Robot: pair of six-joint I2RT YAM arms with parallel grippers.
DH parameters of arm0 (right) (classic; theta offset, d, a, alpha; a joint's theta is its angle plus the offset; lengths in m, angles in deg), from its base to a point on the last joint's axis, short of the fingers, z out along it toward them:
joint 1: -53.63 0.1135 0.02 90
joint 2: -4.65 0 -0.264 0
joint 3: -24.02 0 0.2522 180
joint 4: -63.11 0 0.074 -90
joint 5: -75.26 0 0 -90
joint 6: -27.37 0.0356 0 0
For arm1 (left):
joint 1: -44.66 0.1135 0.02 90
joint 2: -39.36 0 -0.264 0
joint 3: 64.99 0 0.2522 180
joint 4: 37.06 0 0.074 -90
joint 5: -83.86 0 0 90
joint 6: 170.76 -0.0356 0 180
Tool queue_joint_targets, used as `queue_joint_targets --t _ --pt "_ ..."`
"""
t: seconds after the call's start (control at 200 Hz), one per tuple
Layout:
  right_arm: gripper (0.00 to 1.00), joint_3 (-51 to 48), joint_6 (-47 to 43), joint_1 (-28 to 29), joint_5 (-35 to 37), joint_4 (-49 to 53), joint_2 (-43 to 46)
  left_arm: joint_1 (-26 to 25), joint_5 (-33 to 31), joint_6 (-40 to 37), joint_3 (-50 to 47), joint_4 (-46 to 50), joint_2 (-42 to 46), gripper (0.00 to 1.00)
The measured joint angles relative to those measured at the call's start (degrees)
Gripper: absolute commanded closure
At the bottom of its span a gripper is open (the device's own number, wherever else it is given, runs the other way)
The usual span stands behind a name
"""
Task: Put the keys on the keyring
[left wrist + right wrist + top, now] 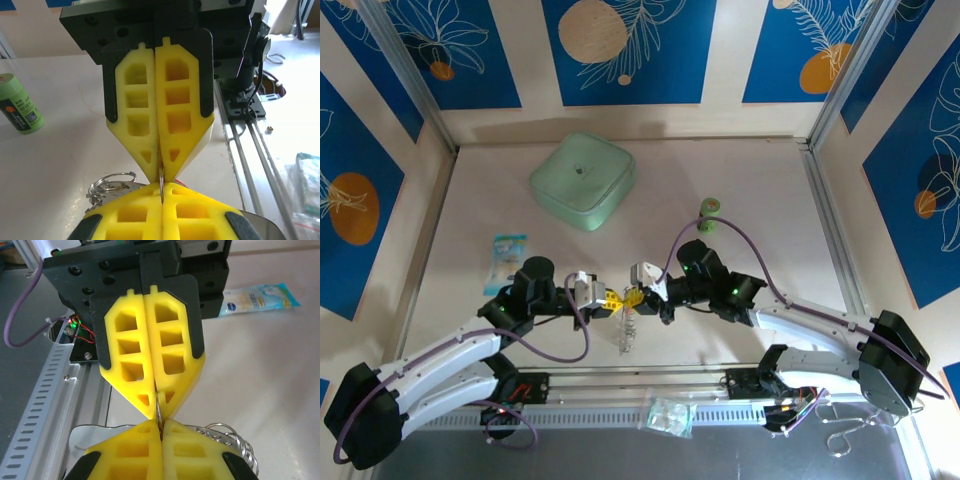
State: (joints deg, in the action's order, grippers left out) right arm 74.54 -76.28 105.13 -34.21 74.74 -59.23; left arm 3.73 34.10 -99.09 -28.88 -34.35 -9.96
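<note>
Near rail [690, 380], left pincer [611, 299] against right pincer [636, 298]

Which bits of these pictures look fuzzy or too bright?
Left wrist view: glare whitens the top right corner. Right wrist view: the blue packet looks soft and pale. Top view: sharp and evenly lit, green lid included.

A pale beige worktop [770, 190] sits boxed in by cream walls [530, 50] hung with blue panels [670, 80] showing white leaf drawings and orange and tan discs, silver metal posts [410, 85] at the far corners, all brightly, evenly lit.
</note>
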Motion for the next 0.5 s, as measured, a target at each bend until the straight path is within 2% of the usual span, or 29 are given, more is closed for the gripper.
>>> queue_joint_targets --t 0.16,0.285,0.5 --pt "1.0 1.4 -2.5 0.1 1.3 3.9 -0.2 -0.1 -2.9 -3.0 1.3 5.1 0.2 0.83" --pt "1.0 2.6 -4.3 0.1 1.9 6.2 -0.6 -0.1 -3.9 -5.0 2.9 8.7 0.1 0.86" --pt "1.0 10.3 -9.7 0.7 3.0 15.7 -5.0 -0.1 -4.3 -7.1 4.4 11.8 -1.1 0.86"
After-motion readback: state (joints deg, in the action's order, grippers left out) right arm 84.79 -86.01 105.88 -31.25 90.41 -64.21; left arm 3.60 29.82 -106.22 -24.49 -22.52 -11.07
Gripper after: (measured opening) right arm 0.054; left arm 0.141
